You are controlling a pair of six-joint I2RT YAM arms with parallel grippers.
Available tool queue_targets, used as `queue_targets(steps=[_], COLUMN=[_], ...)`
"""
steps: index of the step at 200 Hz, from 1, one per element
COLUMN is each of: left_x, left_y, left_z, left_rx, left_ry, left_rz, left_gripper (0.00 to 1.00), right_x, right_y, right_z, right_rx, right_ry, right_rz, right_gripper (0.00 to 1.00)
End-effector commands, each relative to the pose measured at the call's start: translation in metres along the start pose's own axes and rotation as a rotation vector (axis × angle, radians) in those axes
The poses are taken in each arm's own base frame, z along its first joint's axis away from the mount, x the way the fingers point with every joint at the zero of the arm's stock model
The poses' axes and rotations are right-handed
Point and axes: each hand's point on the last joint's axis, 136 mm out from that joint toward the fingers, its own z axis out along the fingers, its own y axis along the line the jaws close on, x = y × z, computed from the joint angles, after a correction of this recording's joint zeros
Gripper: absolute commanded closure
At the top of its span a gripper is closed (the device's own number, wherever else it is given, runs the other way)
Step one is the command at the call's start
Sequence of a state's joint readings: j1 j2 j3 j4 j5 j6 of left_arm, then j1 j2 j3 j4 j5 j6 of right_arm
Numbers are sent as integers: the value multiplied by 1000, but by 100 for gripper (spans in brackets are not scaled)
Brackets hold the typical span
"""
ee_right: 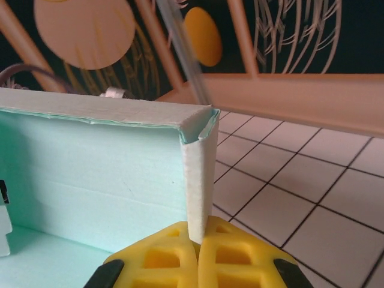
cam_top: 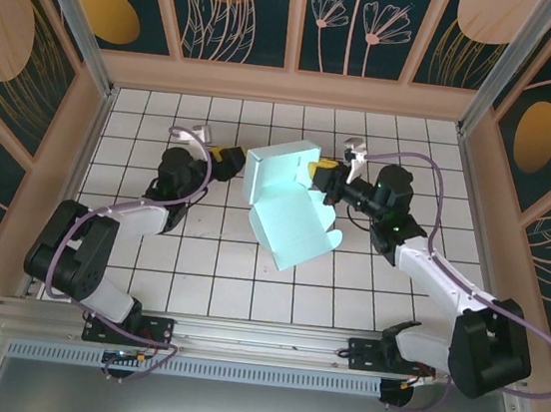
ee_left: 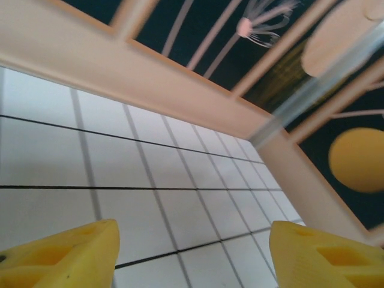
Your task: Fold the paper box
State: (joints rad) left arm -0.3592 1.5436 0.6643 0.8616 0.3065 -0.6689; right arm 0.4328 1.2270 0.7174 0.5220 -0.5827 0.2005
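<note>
The paper box (cam_top: 284, 199), pale mint-blue card, sits half formed at the table's middle, its back walls standing and a flat lid panel lying toward the near side. My right gripper (cam_top: 326, 175) is shut on the box's right side wall; in the right wrist view the yellow fingers (ee_right: 198, 243) pinch the folded wall edge (ee_right: 199, 180), with the mint inside of the paper box (ee_right: 90, 174) to the left. My left gripper (cam_top: 227, 163) stands open just left of the box, apart from it. Its yellow fingertips (ee_left: 66, 255) frame bare tiles, nothing between them.
White tiled floor (cam_top: 217, 269) surrounds the box. Beige rails and patterned dark wall panels (cam_top: 299, 18) enclose the table on the back and both sides. A metal rail (cam_top: 239, 337) runs along the near edge by the arm bases.
</note>
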Motion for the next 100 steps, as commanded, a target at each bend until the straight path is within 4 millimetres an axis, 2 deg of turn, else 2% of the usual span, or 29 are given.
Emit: queue_targets(steps=[1, 38, 83, 100], left_x=[1, 12, 22, 23], left_y=[-42, -64, -75, -79], left_z=[9, 16, 22, 23], left_rx=[168, 254, 309, 320], left_ry=[39, 82, 123, 131], left_rz=[49, 41, 15, 14], left_gripper=[37, 45, 51, 51], right_x=[-3, 15, 24, 27], right_y=[13, 5, 1, -9], right_z=[7, 24, 37, 42], right_rx=[-86, -25, 26, 89], right_ry=[11, 86, 115, 138], right_rz=[15, 4, 3, -19], right_gripper=[100, 100, 100, 100])
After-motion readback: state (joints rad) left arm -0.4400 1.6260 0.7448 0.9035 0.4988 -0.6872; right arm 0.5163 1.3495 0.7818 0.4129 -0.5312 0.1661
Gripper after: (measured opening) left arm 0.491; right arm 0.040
